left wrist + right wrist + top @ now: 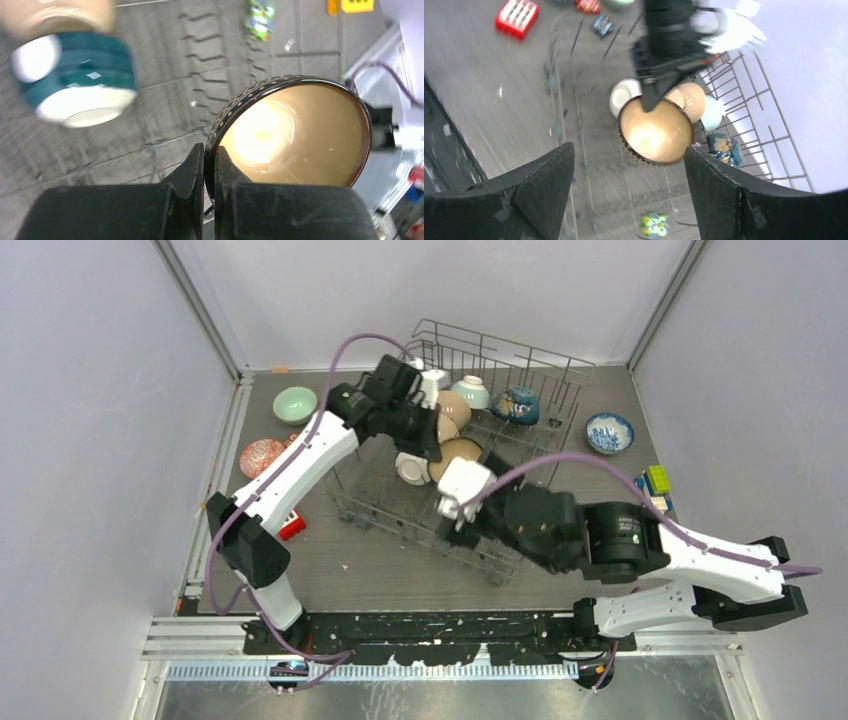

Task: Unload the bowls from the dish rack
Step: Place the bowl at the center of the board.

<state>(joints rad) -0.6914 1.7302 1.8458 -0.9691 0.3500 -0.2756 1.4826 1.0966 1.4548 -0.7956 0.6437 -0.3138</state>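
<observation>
Your left gripper [209, 152] pinches the brown bowl [295, 135] by its rim, over the rack [520, 360]. Glazed ceramic, likely slick and breakable; a rim pinch may let it swivel. Your right gripper [626, 152] stands spread, facing it

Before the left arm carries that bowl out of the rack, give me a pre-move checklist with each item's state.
1. Left gripper shut on the rim of the dark brown, tan-lined ceramic bowl: ok.
2. Right gripper open, not gripping the bowl: ok.
3. Bowl free of the grey wire dish rack tines: cannot tell.
4. Teal-and-white ribbed bowl apart from the held bowl: ok.
5. Right gripper out of the carry path: cannot tell.
</observation>
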